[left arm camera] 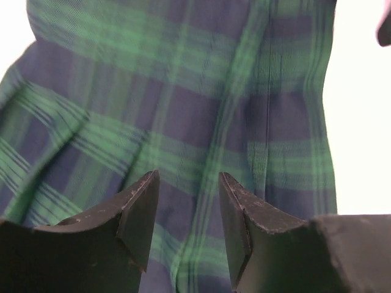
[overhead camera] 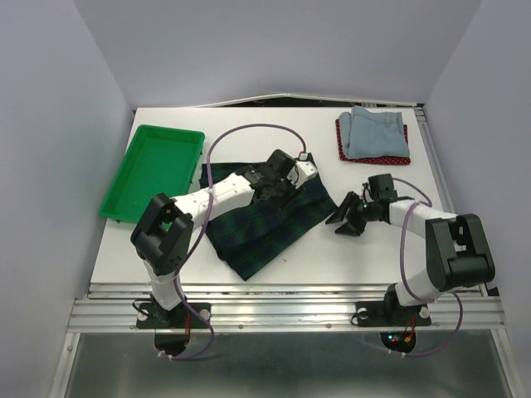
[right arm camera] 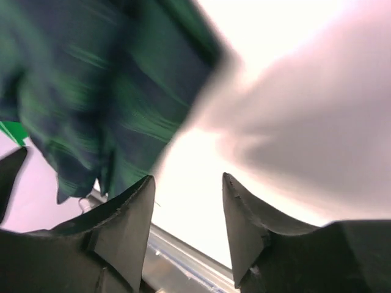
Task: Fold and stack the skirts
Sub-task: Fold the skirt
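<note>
Top external: the plaid skirt is lying spread mid-table, its long axis seemingly slanting from near-left up to far-right. The left gripper is reaching over the skirt's far part, directly above the cloth. The right gripper is sitting just beside the skirt's right edge, over bare table, pointing toward the cloth. The denim skirt is resting folded on the red dotted skirt at the far right, well apart from both arms. A green tray is sitting at far left.

Left wrist: the left gripper is showing its fingers parted, holding nothing, with pleated plaid skirt filling the space under and ahead of them. The skirt's right edge is running off against white table.

Right wrist: the view is smeared. The right gripper is showing fingers spread and empty; the plaid skirt is lying ahead and to the left, with only pale table between the tips.

Judgement: the left arm is nearer the cloth; the right needs to close leftward onto that edge for a fold
</note>
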Robot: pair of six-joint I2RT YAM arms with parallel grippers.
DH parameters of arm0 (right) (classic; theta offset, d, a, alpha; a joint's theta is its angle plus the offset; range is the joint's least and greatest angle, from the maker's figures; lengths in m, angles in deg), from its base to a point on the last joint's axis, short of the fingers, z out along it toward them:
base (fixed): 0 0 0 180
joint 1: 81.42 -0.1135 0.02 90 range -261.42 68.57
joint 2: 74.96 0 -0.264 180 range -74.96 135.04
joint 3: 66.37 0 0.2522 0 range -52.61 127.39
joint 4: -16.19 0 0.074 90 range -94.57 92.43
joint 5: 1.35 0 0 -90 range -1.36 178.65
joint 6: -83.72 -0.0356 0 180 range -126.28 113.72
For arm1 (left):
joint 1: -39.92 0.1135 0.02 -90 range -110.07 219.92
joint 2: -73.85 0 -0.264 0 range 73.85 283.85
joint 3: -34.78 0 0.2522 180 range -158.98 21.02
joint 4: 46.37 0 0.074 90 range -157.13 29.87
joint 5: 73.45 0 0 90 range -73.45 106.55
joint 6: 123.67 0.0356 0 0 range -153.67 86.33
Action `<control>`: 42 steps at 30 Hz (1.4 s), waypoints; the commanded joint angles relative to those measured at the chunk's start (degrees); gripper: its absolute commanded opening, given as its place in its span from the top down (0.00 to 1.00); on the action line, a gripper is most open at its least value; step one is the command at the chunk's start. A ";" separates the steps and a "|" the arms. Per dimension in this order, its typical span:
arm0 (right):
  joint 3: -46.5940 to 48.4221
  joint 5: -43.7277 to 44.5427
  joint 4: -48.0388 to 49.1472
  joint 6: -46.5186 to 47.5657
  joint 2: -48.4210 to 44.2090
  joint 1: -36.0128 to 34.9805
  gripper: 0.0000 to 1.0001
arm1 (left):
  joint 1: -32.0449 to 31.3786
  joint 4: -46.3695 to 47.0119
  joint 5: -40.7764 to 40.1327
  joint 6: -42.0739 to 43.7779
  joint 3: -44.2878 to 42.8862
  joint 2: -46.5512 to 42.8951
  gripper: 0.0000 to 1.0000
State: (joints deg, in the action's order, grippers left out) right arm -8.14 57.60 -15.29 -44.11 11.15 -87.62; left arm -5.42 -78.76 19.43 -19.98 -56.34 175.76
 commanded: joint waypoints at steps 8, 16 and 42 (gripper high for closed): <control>-14.31 -1.30 34.31 -23.96 -1.12 -11.81 0.40 | -1.06 -4.04 -0.85 4.59 2.22 -1.19 0.45; -12.13 1.51 33.20 -21.17 7.57 -13.84 0.68 | -0.45 -3.69 0.11 0.55 3.36 -0.31 0.46; 3.52 0.30 22.27 -10.94 -2.00 -9.54 0.61 | 2.19 0.18 0.64 -4.03 0.02 1.18 0.46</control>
State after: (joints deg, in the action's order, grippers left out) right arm -6.07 61.86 4.95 -53.61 9.02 -97.50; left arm -3.45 -79.74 21.50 -23.04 -53.04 176.61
